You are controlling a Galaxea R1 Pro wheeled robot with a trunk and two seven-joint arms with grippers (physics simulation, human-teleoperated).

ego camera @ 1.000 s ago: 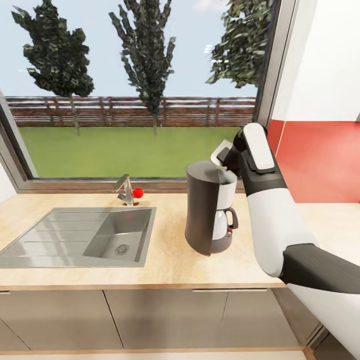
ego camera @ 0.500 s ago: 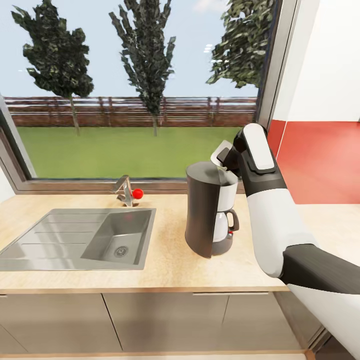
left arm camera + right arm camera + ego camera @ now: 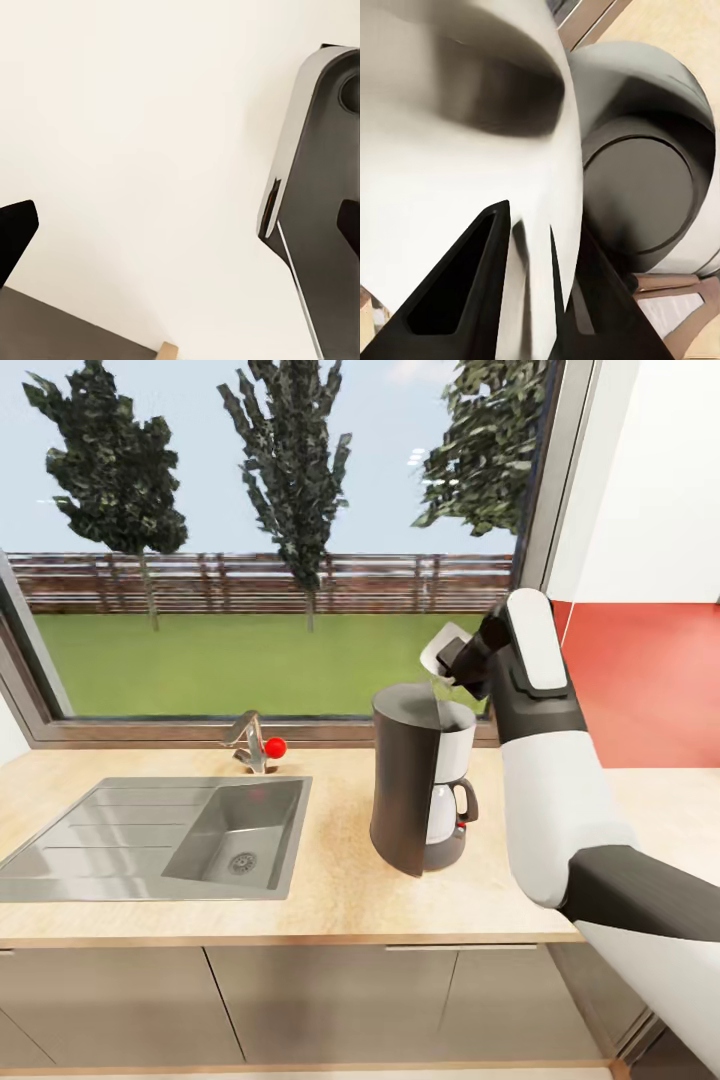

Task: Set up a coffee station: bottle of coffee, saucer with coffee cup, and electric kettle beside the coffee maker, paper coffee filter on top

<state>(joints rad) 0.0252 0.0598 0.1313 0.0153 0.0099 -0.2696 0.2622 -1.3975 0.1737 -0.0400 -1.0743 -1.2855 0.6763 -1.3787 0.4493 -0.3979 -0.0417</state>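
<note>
At the right of the head frame, just above the coffee maker (image 3: pixel 420 790) on the countertop (image 3: pixel 330 880) (beside the sink (image 3: pixel 170 835)), my right gripper (image 3: pixel 452 660) pinches the white paper coffee filter (image 3: pixel 440 651), while my left gripper's (image 3: pixel 180 225) fingers (image 3: pixel 15 232) are spread.

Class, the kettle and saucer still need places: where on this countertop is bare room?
Bare countertop lies between the sink and coffee maker, along the front edge too. Right of the coffee maker, the right arm crowds the space.

head, right wrist share coffee maker (image 3: pixel 420 785).
</note>
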